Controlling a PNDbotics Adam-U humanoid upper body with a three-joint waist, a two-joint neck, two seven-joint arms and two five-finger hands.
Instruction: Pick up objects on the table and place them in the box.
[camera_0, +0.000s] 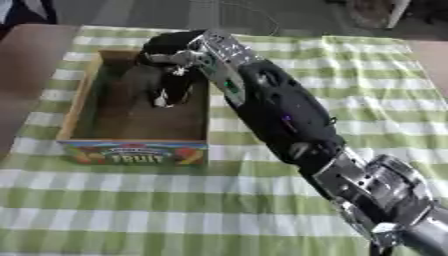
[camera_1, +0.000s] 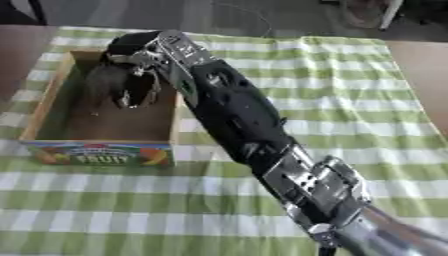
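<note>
The right hand (camera_0: 171, 75) is held over the far end of the box (camera_0: 79, 102); its fingers are curled round a dark object (camera_1: 105, 82); early release risks a rim strike.

Green-and-white checked tablecloth (camera_0: 175, 210) covers most of the view, stripes running slightly askew. Bare brown tabletop (camera_0: 26, 65) shows past the cloth at 9 to 10 o'clock, and another strip of it at 2 to 3 o'clock. Grey floor (camera_0: 175, 12) runs along 12 o'clock beyond the table's far edge. At 1 o'clock, on the floor, a dim brownish shape (camera_1: 363, 12) with a pale upright post (camera_1: 394, 12) just beside it; can't tell what either is. Dark shape in the 11 o'clock corner, unidentifiable.
</note>
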